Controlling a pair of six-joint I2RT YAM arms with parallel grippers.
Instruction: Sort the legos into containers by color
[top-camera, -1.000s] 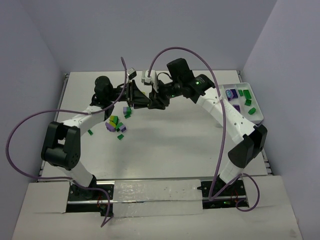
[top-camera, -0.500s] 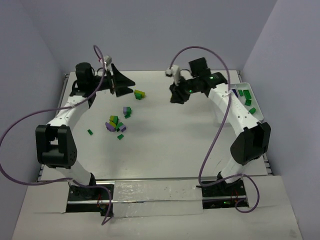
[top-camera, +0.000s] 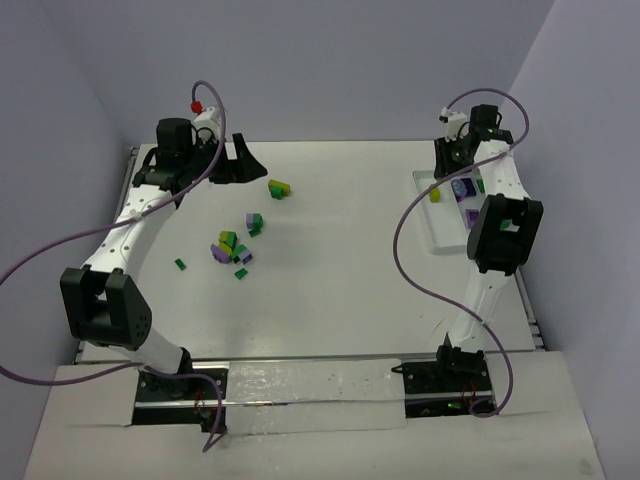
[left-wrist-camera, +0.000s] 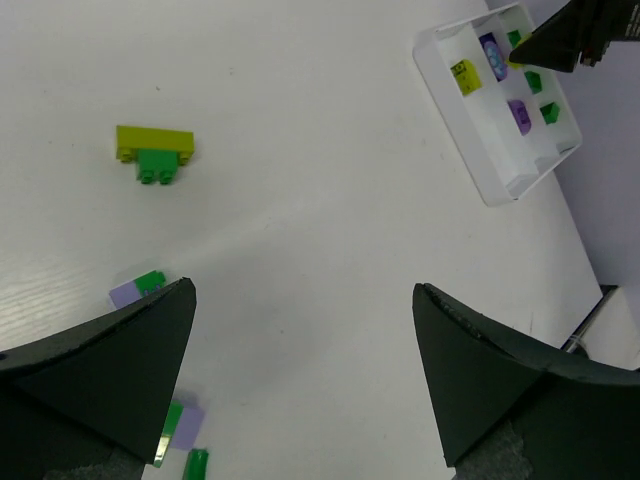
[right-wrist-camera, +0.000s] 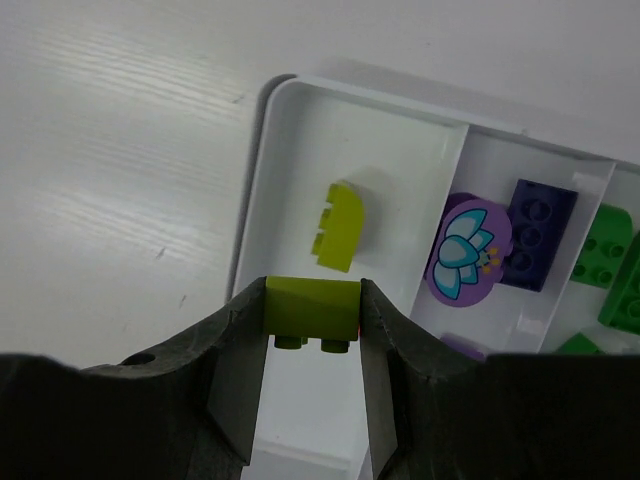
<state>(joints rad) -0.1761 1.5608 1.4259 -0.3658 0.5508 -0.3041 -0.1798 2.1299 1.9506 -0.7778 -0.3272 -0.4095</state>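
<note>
Now the right gripper (right-wrist-camera: 312, 345) clenches a yellow-green plastic lego brick (right-wrist-camera: 312, 303) above the shallow white plastic tray (right-wrist-camera: 262, 170) at the white table's (top-camera: 340, 290) two o'clock. The left gripper (left-wrist-camera: 302, 290) gapes wide, empty, at eleven o'clock; loose green, yellow-green and lavender legos (top-camera: 232, 250) lie at nine o'clock.
</note>
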